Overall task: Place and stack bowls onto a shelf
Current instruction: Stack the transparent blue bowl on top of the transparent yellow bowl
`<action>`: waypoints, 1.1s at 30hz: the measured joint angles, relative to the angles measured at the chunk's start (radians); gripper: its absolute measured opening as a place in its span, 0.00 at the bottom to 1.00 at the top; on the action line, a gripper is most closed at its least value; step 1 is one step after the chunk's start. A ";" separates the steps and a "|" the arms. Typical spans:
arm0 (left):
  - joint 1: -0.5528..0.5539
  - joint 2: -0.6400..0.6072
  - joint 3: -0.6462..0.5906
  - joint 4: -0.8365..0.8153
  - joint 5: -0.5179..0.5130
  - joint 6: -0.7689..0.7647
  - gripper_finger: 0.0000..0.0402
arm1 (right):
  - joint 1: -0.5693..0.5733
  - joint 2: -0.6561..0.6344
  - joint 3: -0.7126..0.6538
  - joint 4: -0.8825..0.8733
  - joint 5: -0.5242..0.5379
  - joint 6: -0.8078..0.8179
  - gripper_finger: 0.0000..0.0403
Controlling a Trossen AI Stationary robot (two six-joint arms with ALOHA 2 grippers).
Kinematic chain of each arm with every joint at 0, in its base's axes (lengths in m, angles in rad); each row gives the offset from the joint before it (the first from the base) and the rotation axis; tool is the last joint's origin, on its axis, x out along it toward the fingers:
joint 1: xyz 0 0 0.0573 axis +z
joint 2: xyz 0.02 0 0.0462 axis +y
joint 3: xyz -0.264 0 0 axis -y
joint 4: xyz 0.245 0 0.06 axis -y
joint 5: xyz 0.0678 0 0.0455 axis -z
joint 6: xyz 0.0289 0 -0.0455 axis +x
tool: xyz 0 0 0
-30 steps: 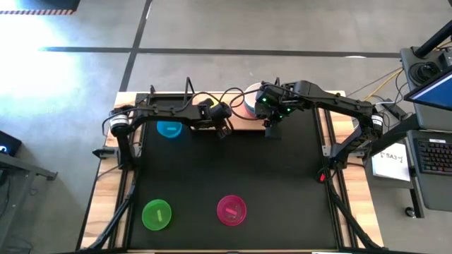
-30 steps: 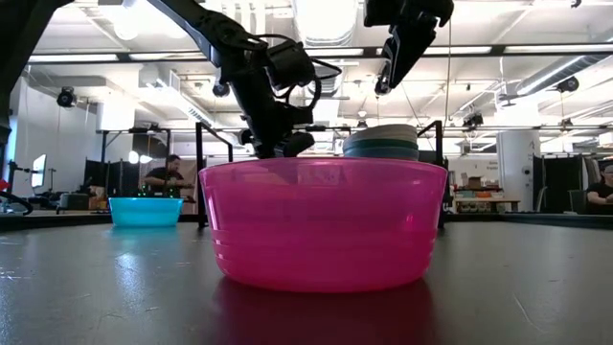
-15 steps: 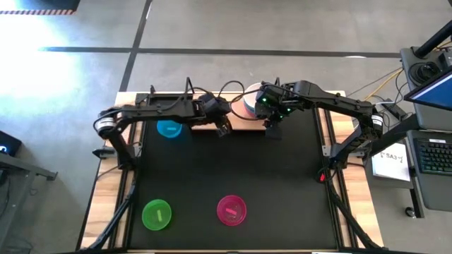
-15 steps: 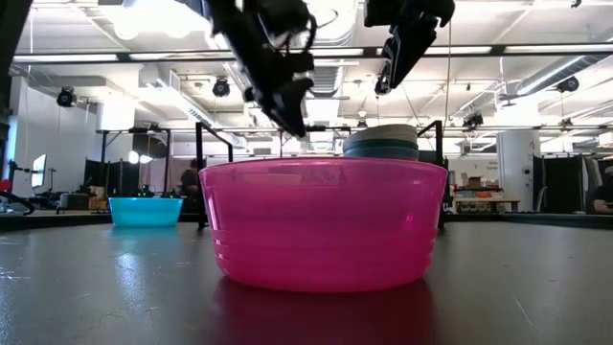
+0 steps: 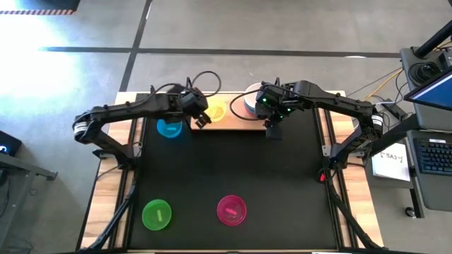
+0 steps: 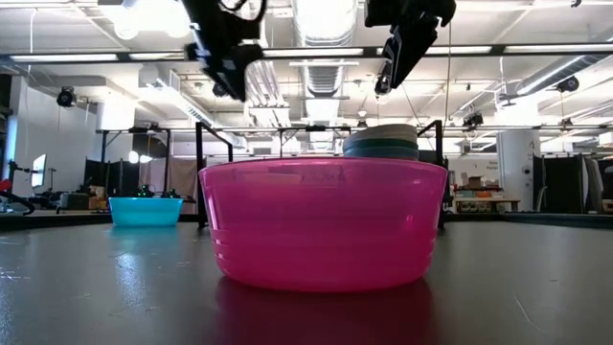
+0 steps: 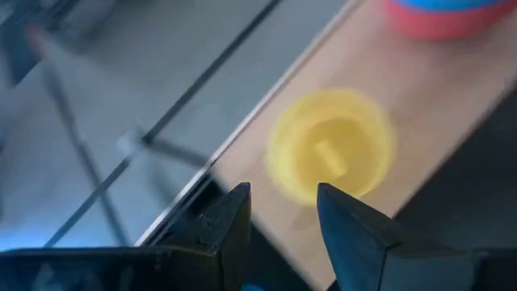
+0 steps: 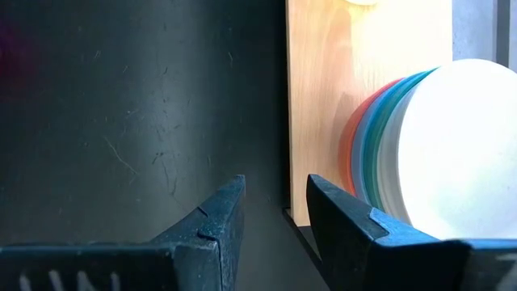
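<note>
The wooden shelf [image 5: 226, 116] lies at the mat's far edge. On it stand a yellow bowl [image 5: 215, 111] and a stack of bowls [image 5: 247, 103] with a white one on top; both also show in the left wrist view, the yellow bowl [image 7: 331, 153] and the stack [image 7: 444, 12]. My left gripper [image 5: 200, 118] is open and empty, above the shelf's left end beside the yellow bowl. My right gripper [image 5: 272, 129] is open and empty, above the mat just near of the shelf's right end, the stack [image 8: 420, 137] beside it.
A teal bowl [image 5: 169, 128] sits on the black mat left of the shelf. A green bowl [image 5: 157, 214] and a magenta bowl [image 5: 232, 210] sit near the mat's near edge. The magenta bowl [image 6: 324, 222] fills the low view's middle.
My left gripper has risen and gone toward the table's left edge, away from the middle of the shelf. The yellow bowl, earlier hidden under that arm, now shows standing on the shelf. My right arm has kept still.
</note>
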 joint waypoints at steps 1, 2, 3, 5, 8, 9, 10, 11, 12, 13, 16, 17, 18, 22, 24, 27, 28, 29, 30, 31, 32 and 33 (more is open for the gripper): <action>0.000 -0.013 -0.007 -0.034 -0.031 -0.039 0.32 | 0.000 0.000 0.000 0.000 0.000 0.000 0.31; 0.002 -0.024 -0.012 -0.070 -0.062 -0.079 0.32 | 0.000 0.000 0.000 0.000 0.000 0.000 0.31; 0.004 -0.031 -0.018 -0.115 -0.097 -0.123 0.32 | 0.000 0.000 0.000 -0.001 0.000 0.000 0.31; 0.009 -0.037 -0.023 -0.222 -0.155 -0.221 0.32 | 0.000 0.000 0.000 -0.003 0.000 0.004 0.31; 0.022 -0.037 -0.023 -0.388 -0.188 -0.375 0.32 | 0.000 0.000 0.000 -0.004 0.000 0.011 0.31; 0.027 -0.034 -0.023 -0.436 -0.186 -0.414 0.32 | 0.000 0.000 0.000 -0.005 0.000 0.014 0.31; 0.031 -0.030 -0.023 -0.481 -0.175 -0.443 0.32 | 0.000 0.000 0.000 -0.006 0.000 0.016 0.31; 0.031 -0.025 -0.028 -0.517 -0.155 -0.463 0.32 | 0.000 0.000 0.000 -0.008 0.000 0.016 0.31; 0.031 -0.023 -0.035 -0.544 -0.131 -0.473 0.32 | 0.000 0.000 0.000 -0.012 0.000 0.017 0.31; 0.031 -0.022 -0.046 -0.561 -0.099 -0.474 0.32 | 0.000 0.000 0.000 -0.017 0.000 0.018 0.31; 0.021 -0.030 -0.102 -0.563 0.028 -0.440 0.32 | 0.000 0.000 0.000 -0.020 -0.001 0.027 0.31; 0.016 -0.034 -0.124 -0.559 0.069 -0.429 0.32 | 0.000 0.000 0.000 -0.020 -0.003 0.027 0.31; 0.011 -0.036 -0.149 -0.550 0.102 -0.415 0.32 | 0.000 0.000 0.000 -0.020 -0.007 0.026 0.31; -0.002 -0.039 -0.268 -0.484 0.169 -0.394 0.32 | 0.000 0.000 0.000 -0.020 -0.008 0.016 0.31; -0.006 -0.039 -0.334 -0.409 0.197 -0.371 0.32 | 0.000 0.000 0.000 -0.020 -0.008 0.016 0.31; -0.012 -0.039 -0.428 -0.265 0.235 -0.321 0.32 | 0.000 0.000 0.000 -0.019 -0.008 0.016 0.31; -0.014 -0.040 -0.454 -0.222 0.236 -0.303 0.32 | 0.000 0.000 0.000 -0.019 -0.008 0.017 0.31; -0.014 -0.039 -0.477 -0.188 0.237 -0.289 0.32 | 0.000 0.000 0.000 -0.019 -0.008 0.016 0.31; -0.013 -0.039 -0.497 -0.161 0.236 -0.279 0.32 | 0.000 0.000 0.000 -0.019 -0.008 0.016 0.31; -0.013 -0.039 -0.515 -0.137 0.235 -0.270 0.32 | 0.000 0.000 0.000 -0.019 -0.008 0.016 0.31; -0.013 -0.039 -0.531 -0.111 0.234 -0.263 0.32 | 0.000 0.000 0.000 -0.019 -0.008 0.016 0.31; -0.013 -0.039 -0.546 -0.086 0.233 -0.256 0.32 | 0.000 0.000 0.000 -0.019 -0.008 0.016 0.31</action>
